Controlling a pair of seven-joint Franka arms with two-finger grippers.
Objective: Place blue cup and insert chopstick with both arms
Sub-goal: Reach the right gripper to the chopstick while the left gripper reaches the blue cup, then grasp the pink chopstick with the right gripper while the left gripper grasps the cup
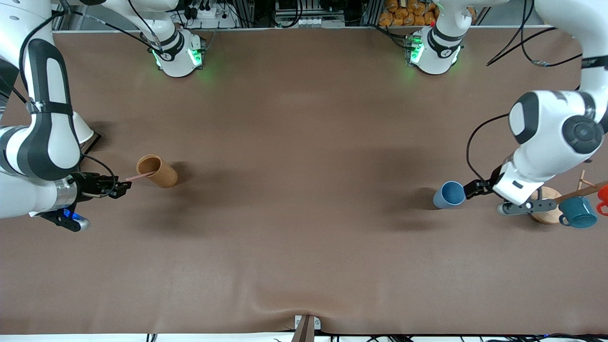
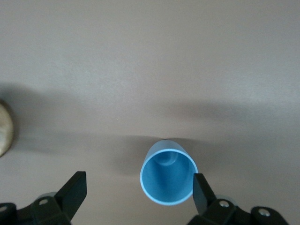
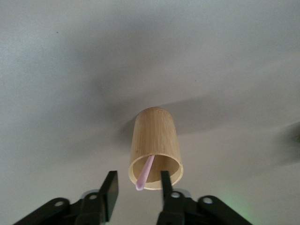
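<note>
The blue cup [image 1: 449, 194] stands on the table near the left arm's end. My left gripper [image 1: 471, 189] is open above it. In the left wrist view the blue cup [image 2: 168, 177] sits below the gap of the left gripper [image 2: 138, 193], untouched by either finger. The pink chopstick [image 1: 137, 177] leans in a brown cylindrical cup [image 1: 157, 171] near the right arm's end. My right gripper [image 1: 124, 186] is open. In the right wrist view the chopstick [image 3: 146, 171] has its free end between the open fingers of the right gripper [image 3: 137, 194], not gripped.
A wooden mug rack [image 1: 546, 213] stands at the left arm's end of the table, with a teal mug [image 1: 579, 212] and a red mug [image 1: 603, 194] on its rods. A white object [image 1: 85, 132] lies by the right arm. The mat has a crease [image 1: 285, 304] near the front edge.
</note>
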